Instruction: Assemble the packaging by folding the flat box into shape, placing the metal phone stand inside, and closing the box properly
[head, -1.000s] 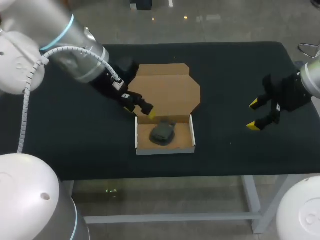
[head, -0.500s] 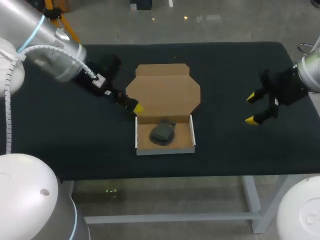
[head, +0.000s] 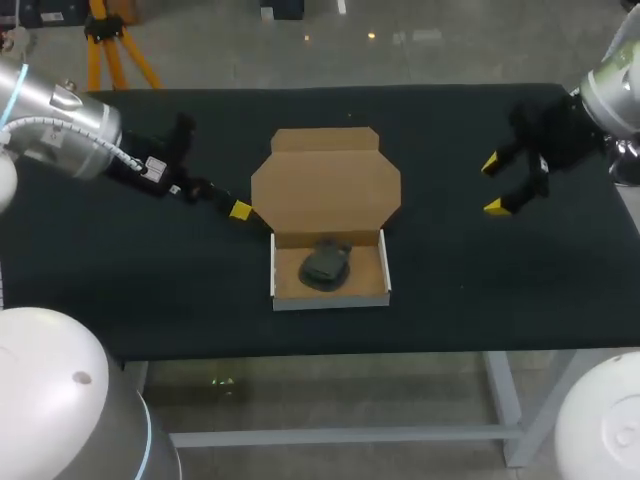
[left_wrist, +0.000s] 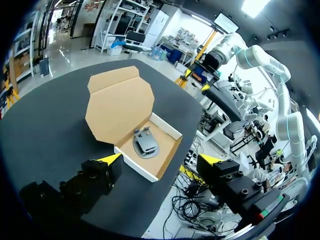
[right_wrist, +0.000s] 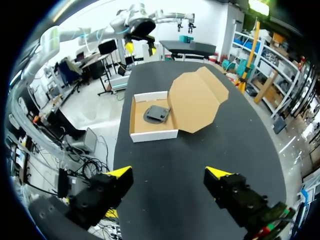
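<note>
Just beside the lid (head: 325, 180) — left jaws; right jaws well apart.

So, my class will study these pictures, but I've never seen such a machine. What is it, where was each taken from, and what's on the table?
It is a robot with two arms at a black table. Each arm ends in a gripper: two fingers with yellow tips. The head view looks down from above and behind the robot; the two round views come from cameras on the wrists. On the table lies a cardboard box, folded into a tray, its lid open flat. A metal phone stand lies in the tray. The left gripper is beside the lid's left corner, the right gripper off to the right. Both are open and hold nothing.
</note>
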